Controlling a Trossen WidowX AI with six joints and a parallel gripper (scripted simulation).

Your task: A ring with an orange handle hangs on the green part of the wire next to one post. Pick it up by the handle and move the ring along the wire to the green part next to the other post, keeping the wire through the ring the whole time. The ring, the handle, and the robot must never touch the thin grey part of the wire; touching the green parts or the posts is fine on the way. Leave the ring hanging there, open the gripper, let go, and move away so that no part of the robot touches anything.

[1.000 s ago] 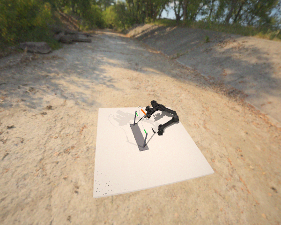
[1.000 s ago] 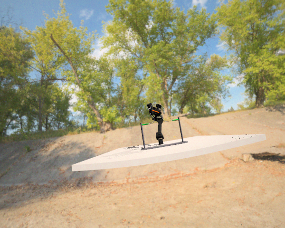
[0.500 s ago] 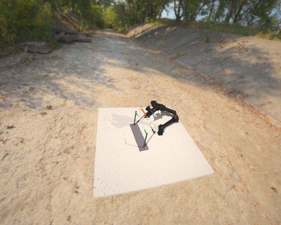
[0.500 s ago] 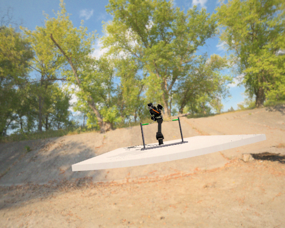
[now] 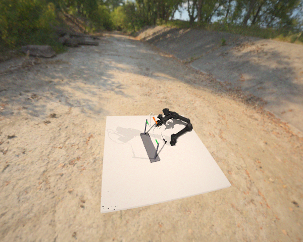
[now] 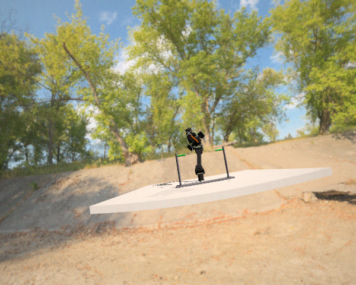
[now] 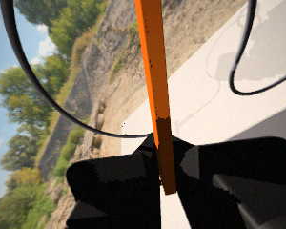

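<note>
The orange handle (image 5: 154,120) (image 6: 194,138) (image 7: 155,72) is clamped near its lower end in my gripper (image 5: 157,123) (image 7: 157,135), which is shut on it high above the base. A thin pale ring (image 5: 151,113) shows faintly beyond the handle's upper end. The ring is too fine to tell how the wire runs through it. The handle slants in the top and exterior views. The green part by the far post (image 5: 147,122) (image 6: 219,149) and the green part by the near post (image 5: 156,141) (image 6: 181,155) show no ring on them. Thin wire curves rise between them; part is hidden behind the gripper.
A dark grey base bar (image 5: 148,145) joins the two posts and lies on the white slab (image 5: 172,177) (image 6: 257,183). In the wrist view a dark wire bend (image 7: 233,85) hangs at the right, and another dark curve (image 7: 38,91) crosses the left.
</note>
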